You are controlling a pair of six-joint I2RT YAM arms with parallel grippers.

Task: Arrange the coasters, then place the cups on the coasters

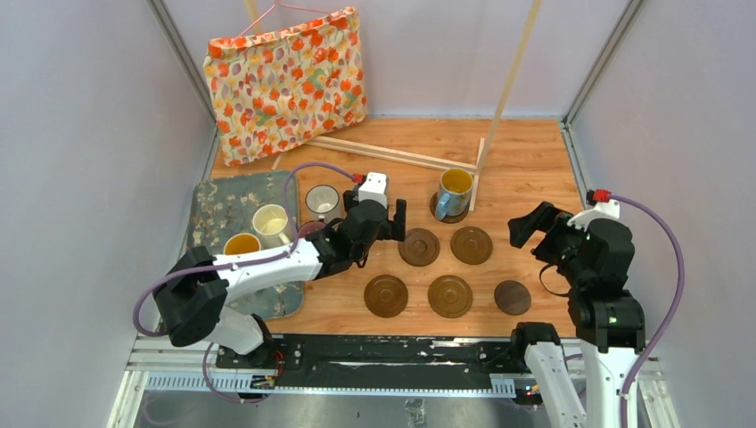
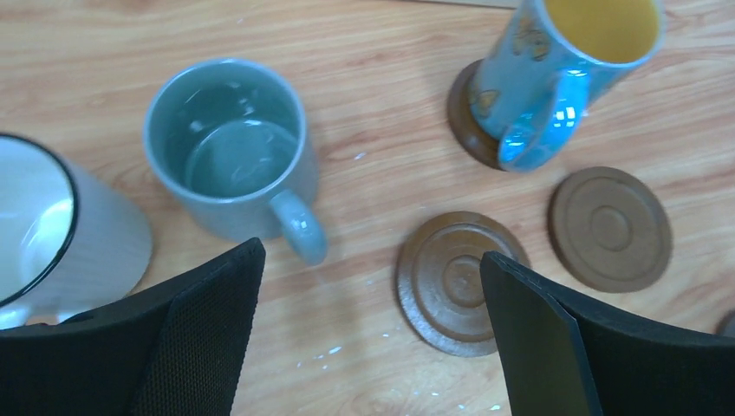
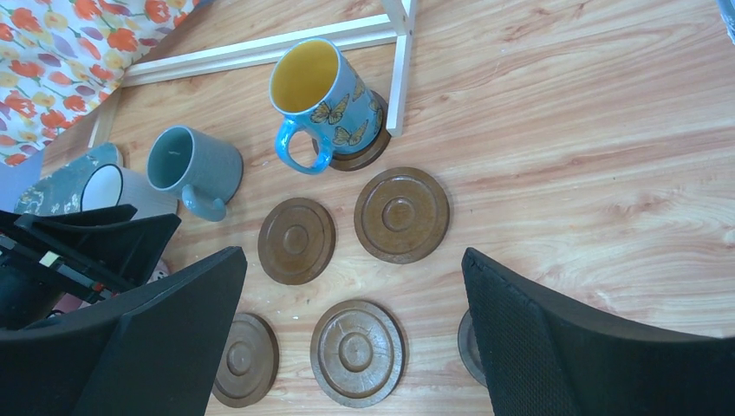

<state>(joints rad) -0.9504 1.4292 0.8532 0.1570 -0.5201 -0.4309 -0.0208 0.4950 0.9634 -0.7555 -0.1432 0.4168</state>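
The left gripper (image 2: 371,260) and right gripper (image 3: 354,256) both hang with jaws spread wide, holding nothing. A blue butterfly mug (image 1: 454,190) stands on a coaster (image 2: 459,113) at upper centre. Five bare coasters (image 1: 450,295) lie below it, between the grippers.

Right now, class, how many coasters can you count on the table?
6. One coaster sits under the blue butterfly mug; two more lie in the middle row; three form the nearest row. None looks hidden.
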